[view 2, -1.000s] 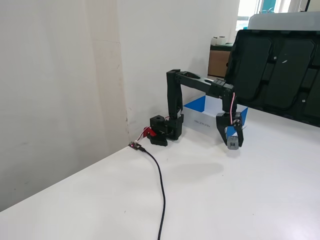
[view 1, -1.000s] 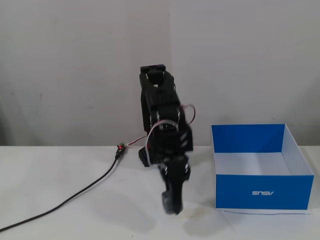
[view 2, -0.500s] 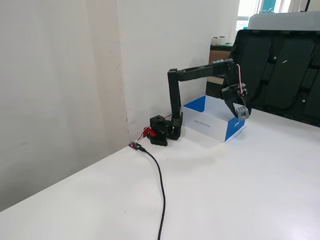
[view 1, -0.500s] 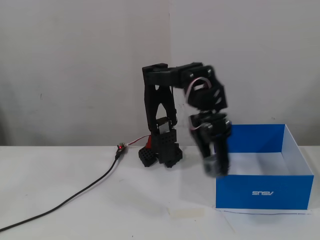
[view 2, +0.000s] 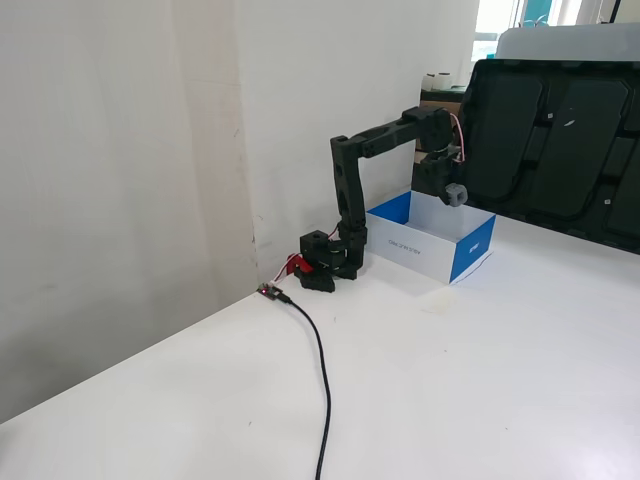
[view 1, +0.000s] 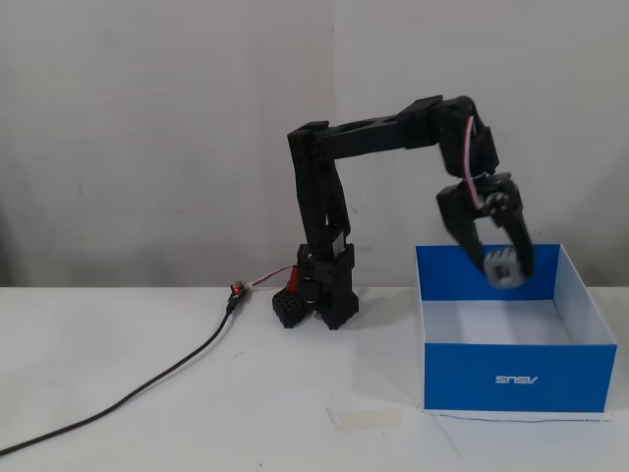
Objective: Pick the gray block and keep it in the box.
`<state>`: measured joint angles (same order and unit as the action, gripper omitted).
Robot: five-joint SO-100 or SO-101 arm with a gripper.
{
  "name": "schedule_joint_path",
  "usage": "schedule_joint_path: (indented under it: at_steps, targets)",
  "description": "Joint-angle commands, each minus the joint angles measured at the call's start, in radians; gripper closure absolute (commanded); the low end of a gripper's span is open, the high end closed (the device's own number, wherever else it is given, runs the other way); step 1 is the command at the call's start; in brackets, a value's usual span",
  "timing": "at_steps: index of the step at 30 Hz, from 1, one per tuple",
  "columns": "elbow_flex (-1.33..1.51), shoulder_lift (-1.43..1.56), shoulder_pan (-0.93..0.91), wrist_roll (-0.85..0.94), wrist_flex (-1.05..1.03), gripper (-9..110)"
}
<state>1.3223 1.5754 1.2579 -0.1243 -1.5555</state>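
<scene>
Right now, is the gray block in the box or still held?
Held, not yet dropped. The gripper is shut on the gray block, which hangs above the box opening; in the other fixed view the block sits clear above the rim.

One gray block [view 1: 504, 268], one box [view 1: 515, 377], one cable [view 1: 147, 385]

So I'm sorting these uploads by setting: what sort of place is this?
Probably an office or lab corner: a plain white table against a bare wall, a window behind, and a black cable running to the arm.
</scene>
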Motion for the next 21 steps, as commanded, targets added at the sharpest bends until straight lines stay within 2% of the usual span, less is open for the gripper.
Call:
schedule_joint_path:
  at_steps: [1, 3, 8, 10, 13, 17, 21]
  targets:
    - [-0.023, 0.054, 0.110, 0.002, -0.003, 94]
    - [-0.018, 0.041, 0.124, 0.005, -0.003, 92]
    - [-0.018, 0.029, 0.098, 0.011, -0.021, 75]
    - [-0.018, 0.029, 0.091, 0.023, -0.031, 75]
    - [-0.018, 0.029, 0.081, 0.034, -0.037, 79]
    - [-0.035, 0.046, 0.041, 0.034, -0.046, 93]
    - [-0.038, 0.087, -0.060, 0.023, -0.048, 96]
